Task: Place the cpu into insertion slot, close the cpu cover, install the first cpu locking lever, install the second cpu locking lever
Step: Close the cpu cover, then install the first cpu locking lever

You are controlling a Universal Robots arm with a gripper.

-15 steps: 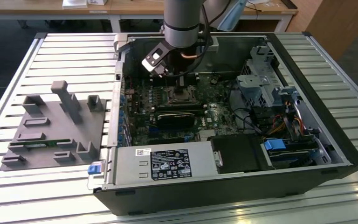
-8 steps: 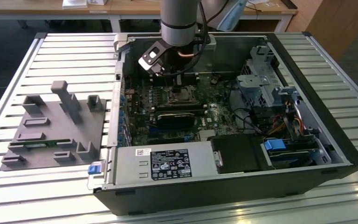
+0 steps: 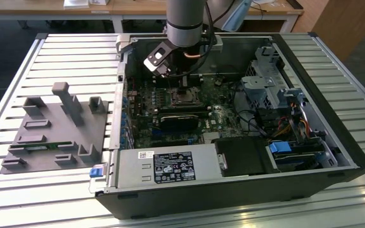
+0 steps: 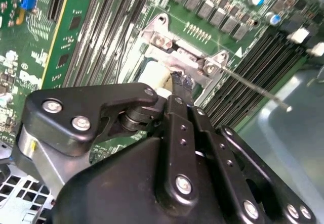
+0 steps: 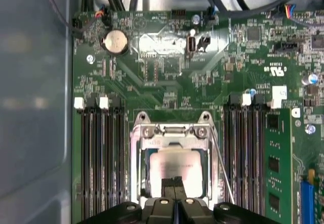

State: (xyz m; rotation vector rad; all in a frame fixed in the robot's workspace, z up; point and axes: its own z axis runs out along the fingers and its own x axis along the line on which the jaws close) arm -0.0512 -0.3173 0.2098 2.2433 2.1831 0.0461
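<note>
Partly behind the tool (image 5: 174, 181): cpu (image 5: 178, 161)

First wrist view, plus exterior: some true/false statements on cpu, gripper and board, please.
1. The cpu lies in the insertion slot. True.
2. The gripper is over the grey fixture. False: it is right over the cpu, inside the computer case. The grey fixture stands outside the case, on the exterior view's left.
3. A round silver battery sits on the green board. True.
4. Long black slots run along one side of the cpu only. False: the long black slots flank it on both sides.
</note>
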